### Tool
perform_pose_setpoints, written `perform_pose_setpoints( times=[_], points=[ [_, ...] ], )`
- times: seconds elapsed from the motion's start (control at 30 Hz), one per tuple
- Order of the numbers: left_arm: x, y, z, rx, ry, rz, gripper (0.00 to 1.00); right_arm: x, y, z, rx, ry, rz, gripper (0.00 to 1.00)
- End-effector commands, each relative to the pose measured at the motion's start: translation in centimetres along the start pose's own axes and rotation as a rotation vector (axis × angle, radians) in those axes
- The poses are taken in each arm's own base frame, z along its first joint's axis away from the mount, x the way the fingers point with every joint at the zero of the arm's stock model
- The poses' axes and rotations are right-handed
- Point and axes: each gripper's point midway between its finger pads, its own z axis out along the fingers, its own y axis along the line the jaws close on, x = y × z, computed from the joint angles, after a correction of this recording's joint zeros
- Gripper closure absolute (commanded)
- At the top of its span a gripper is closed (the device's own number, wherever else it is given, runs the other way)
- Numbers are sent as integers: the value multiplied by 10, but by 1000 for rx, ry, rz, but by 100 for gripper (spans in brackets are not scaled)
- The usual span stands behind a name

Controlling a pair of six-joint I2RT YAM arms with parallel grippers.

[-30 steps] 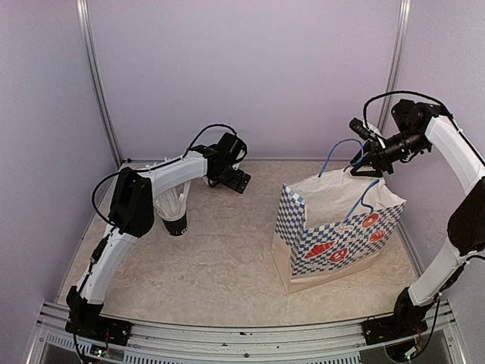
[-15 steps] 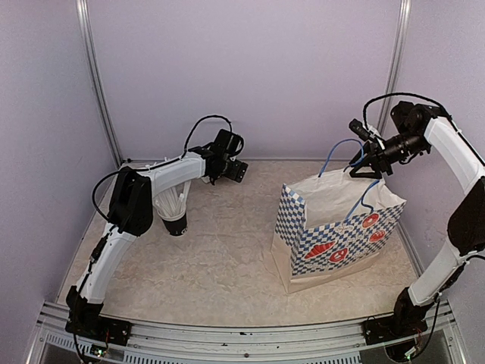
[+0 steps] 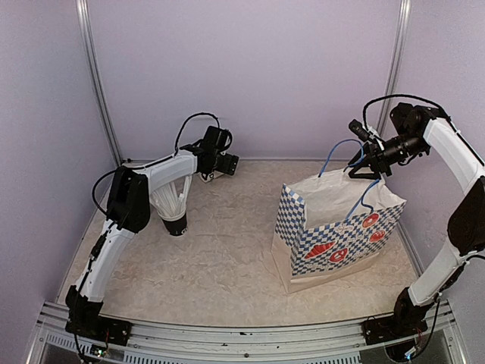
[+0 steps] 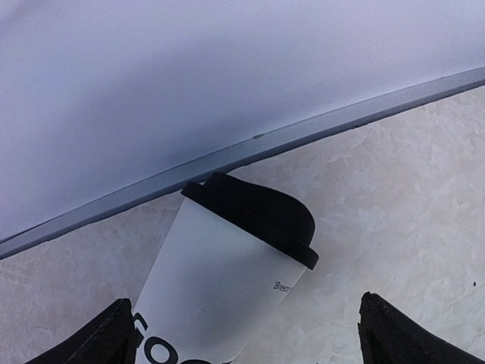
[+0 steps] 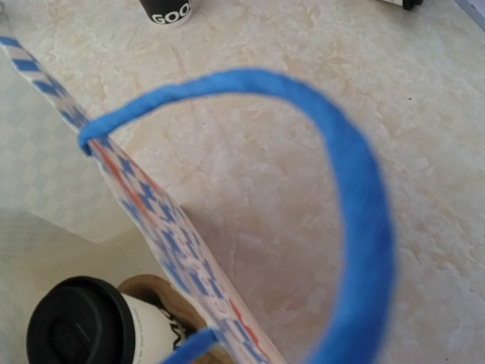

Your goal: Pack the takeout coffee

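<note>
A white paper cup [image 4: 220, 288] with a black lid [image 4: 254, 218] and black lettering lies on its side on the table close to the back wall. It sits between my left gripper's [image 4: 244, 303] wide-open fingers, nearer the left fingertip [image 4: 114, 334]. From above, that left gripper [image 3: 221, 162] is at the back left corner and hides the cup. A second lidded cup [image 5: 83, 327] sits in a brown holder inside the checked paper bag [image 3: 337, 227]. My right gripper [image 3: 365, 164] hovers at the bag's blue handle [image 5: 356, 197]. Its fingers do not show in its own view.
A black cup of white straws [image 3: 176, 220] stands under the left arm's forearm, and also shows in the right wrist view as the black cup [image 5: 167, 10]. The bag stands at the right of the marbled table [image 3: 227, 265]. Walls close in the back and sides.
The left gripper has swung left and back toward the wall, away from the table's middle. The right arm has stayed at the bag's handle.
</note>
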Motion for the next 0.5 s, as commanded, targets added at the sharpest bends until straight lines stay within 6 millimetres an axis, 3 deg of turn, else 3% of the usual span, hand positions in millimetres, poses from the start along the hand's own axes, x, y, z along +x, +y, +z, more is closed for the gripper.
perform_pose_setpoints(
  times=[0.0,0.47],
  points=[
    [8,-9,13,65,5,-57,1,-2,3,4,-23,-19,22,48],
    [37,-27,20,170,97,-59,1,-1,2,8,-31,-18,30,48]
  ],
)
